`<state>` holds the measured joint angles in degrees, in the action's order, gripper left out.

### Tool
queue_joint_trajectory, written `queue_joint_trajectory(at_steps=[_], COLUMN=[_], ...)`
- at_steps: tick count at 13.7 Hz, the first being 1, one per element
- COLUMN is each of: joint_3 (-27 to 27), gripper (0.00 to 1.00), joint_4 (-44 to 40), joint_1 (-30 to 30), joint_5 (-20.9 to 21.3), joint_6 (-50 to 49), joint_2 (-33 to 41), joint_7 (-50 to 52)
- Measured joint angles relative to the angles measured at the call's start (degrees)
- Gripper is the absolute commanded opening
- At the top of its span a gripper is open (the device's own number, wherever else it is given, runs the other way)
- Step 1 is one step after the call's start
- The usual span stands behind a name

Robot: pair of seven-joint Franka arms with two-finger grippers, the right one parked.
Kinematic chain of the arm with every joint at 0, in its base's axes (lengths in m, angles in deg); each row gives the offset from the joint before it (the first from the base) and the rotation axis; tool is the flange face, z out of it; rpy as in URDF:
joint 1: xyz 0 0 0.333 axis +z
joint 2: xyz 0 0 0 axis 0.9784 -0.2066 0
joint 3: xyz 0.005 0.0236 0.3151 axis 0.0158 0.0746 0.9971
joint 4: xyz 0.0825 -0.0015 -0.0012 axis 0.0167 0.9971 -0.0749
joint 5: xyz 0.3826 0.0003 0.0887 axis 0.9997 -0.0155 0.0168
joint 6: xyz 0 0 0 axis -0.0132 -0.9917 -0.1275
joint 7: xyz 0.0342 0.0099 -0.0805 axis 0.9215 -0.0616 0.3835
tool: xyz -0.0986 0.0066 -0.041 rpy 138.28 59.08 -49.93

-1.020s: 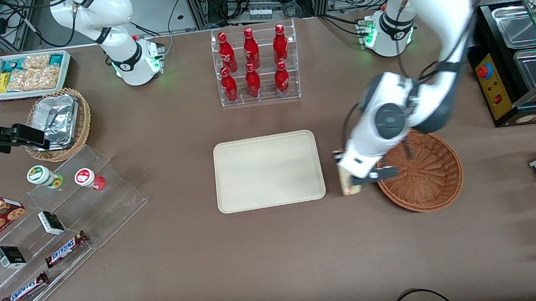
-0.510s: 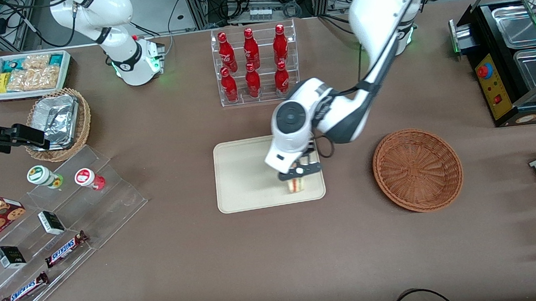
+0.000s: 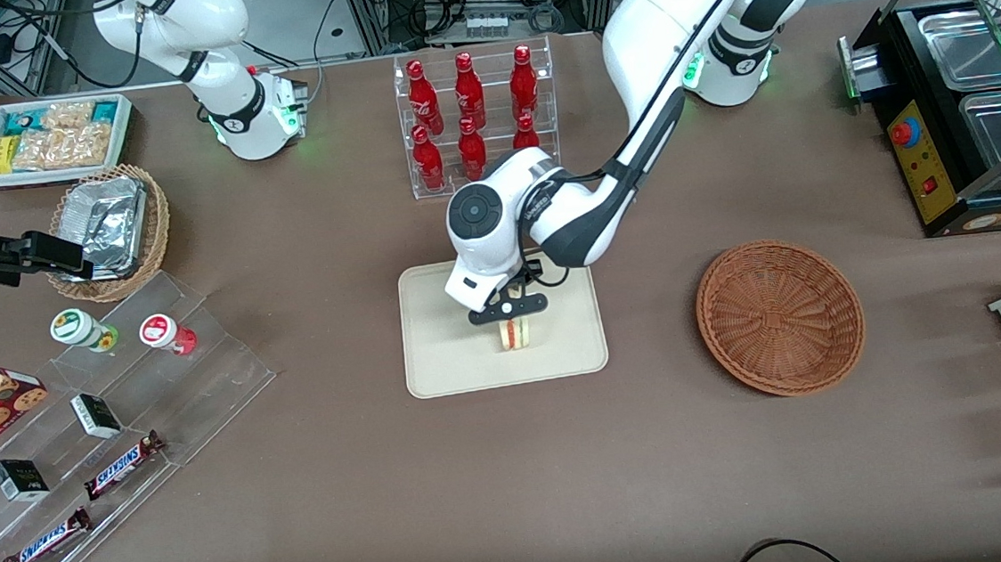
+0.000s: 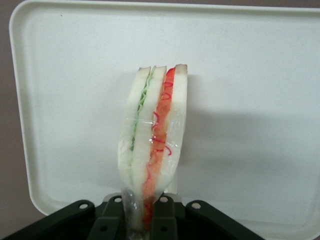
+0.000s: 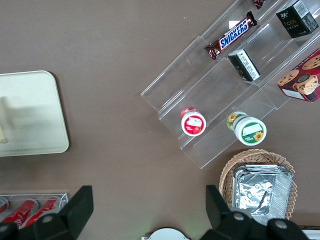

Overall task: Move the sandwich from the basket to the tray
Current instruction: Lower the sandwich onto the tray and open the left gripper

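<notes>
My gripper (image 3: 510, 309) (image 4: 141, 220) is shut on the sandwich (image 3: 515, 334) (image 4: 152, 145), a clear-wrapped white wedge with green and red filling layers. It holds the wedge over the middle of the cream-beige tray (image 3: 443, 348) (image 4: 250, 75); whether the sandwich touches the tray I cannot tell. The round reddish-brown wicker basket (image 3: 780, 316) sits on the brown table toward the working arm's end and holds nothing. An edge of the tray (image 5: 30, 115) also shows in the right wrist view.
A clear rack of red bottles (image 3: 477, 120) stands just farther from the front camera than the tray. Toward the parked arm's end are a clear stepped stand with snack bars and cups (image 3: 118, 409), a tan foil-filled basket (image 3: 111, 229) and a white snack bin (image 3: 53, 137). A black food warmer (image 3: 961, 111) stands at the working arm's end.
The arm carried the sandwich from beside the basket over the table to the tray, then farther in toward the tray's middle. The basket stays empty in place.
</notes>
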<state>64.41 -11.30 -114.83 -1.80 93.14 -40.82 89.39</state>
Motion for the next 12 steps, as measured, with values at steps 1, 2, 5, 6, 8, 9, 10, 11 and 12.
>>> queue_joint_trajectory(at_steps=[1, 2, 5, 6, 8, 9, 10, 11, 12], joint_3=[0.00, 0.02, 0.04, 0.04, 0.04, 0.04, 0.04, 0.04, 0.04], gripper=[0.00, 0.00, 0.00, 0.00, 0.00, 0.00, 0.00, 0.00, 0.22], joint_4=[-0.70, -1.46, -2.78, -2.90, -3.29, -3.80, -4.18, -4.49, -4.68], joint_1=[-0.05, -0.05, -0.05, -0.05, -0.06, -0.06, -0.06, -0.06, -0.06], joint_5=[0.00, 0.00, 0.00, 0.00, 0.00, 0.00, 0.00, 0.00, 0.00], joint_6=[-0.01, -0.05, -0.52, -0.52, -0.52, -0.53, -0.53, -0.53, -0.53], joint_2=[-0.64, -1.31, -2.47, -2.60, -3.03, -3.49, -3.94, -4.30, -4.53], joint_7=[0.14, 0.21, 0.51, 0.90, 2.11, 2.77, 3.25, 3.51, 3.67])
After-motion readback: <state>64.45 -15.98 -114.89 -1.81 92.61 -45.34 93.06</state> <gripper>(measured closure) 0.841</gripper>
